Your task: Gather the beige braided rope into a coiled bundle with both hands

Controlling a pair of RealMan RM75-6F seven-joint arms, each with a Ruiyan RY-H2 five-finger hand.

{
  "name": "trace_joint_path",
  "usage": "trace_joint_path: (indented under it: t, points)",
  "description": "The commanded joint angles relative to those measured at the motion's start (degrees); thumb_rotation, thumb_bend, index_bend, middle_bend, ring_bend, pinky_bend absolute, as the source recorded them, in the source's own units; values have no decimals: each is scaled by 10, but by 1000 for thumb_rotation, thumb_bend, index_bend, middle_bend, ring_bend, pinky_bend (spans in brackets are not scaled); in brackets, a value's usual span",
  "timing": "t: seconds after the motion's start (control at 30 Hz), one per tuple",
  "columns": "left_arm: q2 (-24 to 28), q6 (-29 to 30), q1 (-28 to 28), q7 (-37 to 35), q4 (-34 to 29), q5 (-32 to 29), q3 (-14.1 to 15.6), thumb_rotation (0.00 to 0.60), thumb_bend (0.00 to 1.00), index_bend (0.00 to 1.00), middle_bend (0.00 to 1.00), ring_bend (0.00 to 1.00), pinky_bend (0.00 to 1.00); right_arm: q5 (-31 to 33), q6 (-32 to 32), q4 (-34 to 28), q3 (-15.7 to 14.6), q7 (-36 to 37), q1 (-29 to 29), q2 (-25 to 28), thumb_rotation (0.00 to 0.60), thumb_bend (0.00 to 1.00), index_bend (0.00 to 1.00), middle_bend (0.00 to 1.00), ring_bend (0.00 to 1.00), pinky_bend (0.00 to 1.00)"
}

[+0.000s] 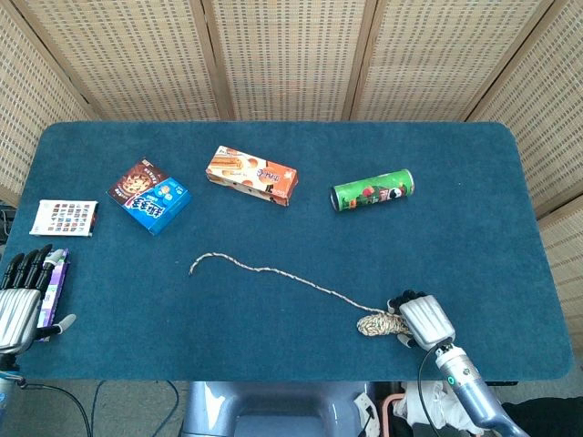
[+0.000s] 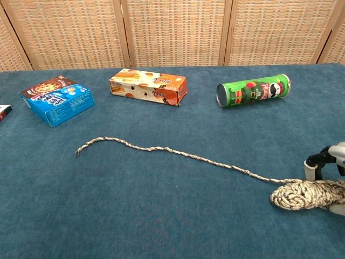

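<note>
The beige braided rope (image 1: 273,273) lies on the blue table, its free end curling at the left. Its long tail (image 2: 172,152) runs right to a coiled bundle (image 2: 299,195) near the front edge. My right hand (image 1: 419,319) sits at the right side of that bundle (image 1: 375,323) with its fingers (image 2: 319,162) curled down over the coils, gripping them. My left hand (image 1: 23,293) is far off at the front left corner, fingers spread and holding nothing; the chest view does not show it.
A blue cookie box (image 1: 150,196), an orange snack box (image 1: 252,176) and a green chips can (image 1: 372,191) lie across the far half. A white card (image 1: 64,217) and a purple packet (image 1: 53,278) lie beside my left hand. The table's front edge (image 1: 273,378) runs just beyond the bundle.
</note>
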Motion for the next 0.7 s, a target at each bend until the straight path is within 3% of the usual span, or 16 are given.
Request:
trace_joint_path:
  t: [0.03, 0.27, 0.33, 0.53, 0.7]
  points:
    - [-2, -1, -1, 2, 1, 1, 0, 600, 0, 0, 0, 0, 0, -9, 12, 7, -1, 5, -1, -5, 600, 297, 510, 555, 399, 542]
    - [-17, -10, -17, 21, 8, 4, -9, 600, 0, 0, 0, 0, 0, -44, 46, 19, -9, 25, -2, -2, 600, 347, 559, 606, 434, 563]
    - [-30, -31, -44, 40, 14, 10, -22, 600, 0, 11, 0, 0, 0, -54, 57, 18, -12, 27, -3, 0, 600, 347, 563, 610, 435, 563]
    - [-88, -80, -126, 70, 78, 43, -55, 600, 71, 264, 0, 0, 0, -71, 73, 8, -19, 28, -4, 5, 600, 347, 566, 620, 435, 563]
    - [-139, -172, -194, 80, 125, 6, -76, 600, 95, 316, 0, 0, 0, -73, 74, -2, -21, 24, -4, 10, 600, 347, 566, 620, 435, 563]
